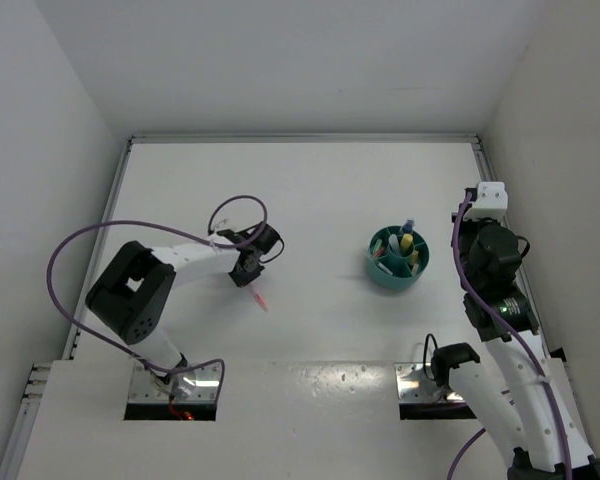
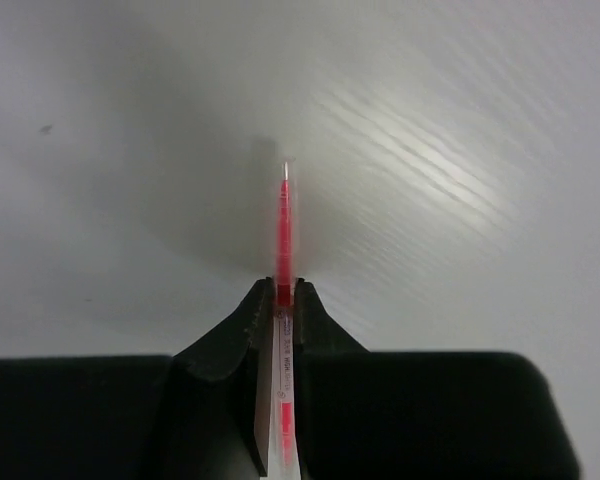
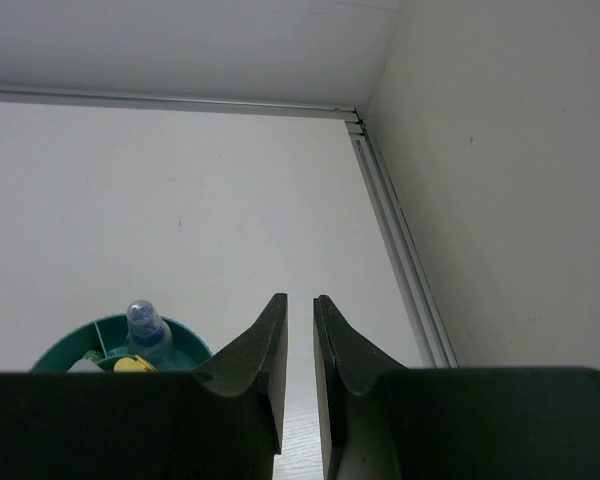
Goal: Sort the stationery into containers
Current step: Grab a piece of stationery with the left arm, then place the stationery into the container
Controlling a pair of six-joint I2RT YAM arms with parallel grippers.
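Observation:
My left gripper (image 1: 250, 275) is shut on a clear tube with a red tip (image 1: 260, 299) and holds it left of the table's middle. In the left wrist view the jaws (image 2: 284, 288) pinch the tube (image 2: 283, 220), and its red end points forward over the white table. The round teal tub (image 1: 398, 258) stands to the right of centre with several markers upright in it, among them a yellow one (image 1: 407, 243). My right gripper (image 1: 472, 212) is just right of the tub, empty, its jaws a narrow gap apart (image 3: 300, 300). The tub's rim (image 3: 55, 350) and a light-blue marker (image 3: 145, 325) show at the lower left of the right wrist view.
White walls enclose the table on the left, far and right sides. A metal rail (image 3: 400, 250) runs along the right wall, close to my right gripper. The left arm's purple cable (image 1: 80, 250) loops over the left of the table.

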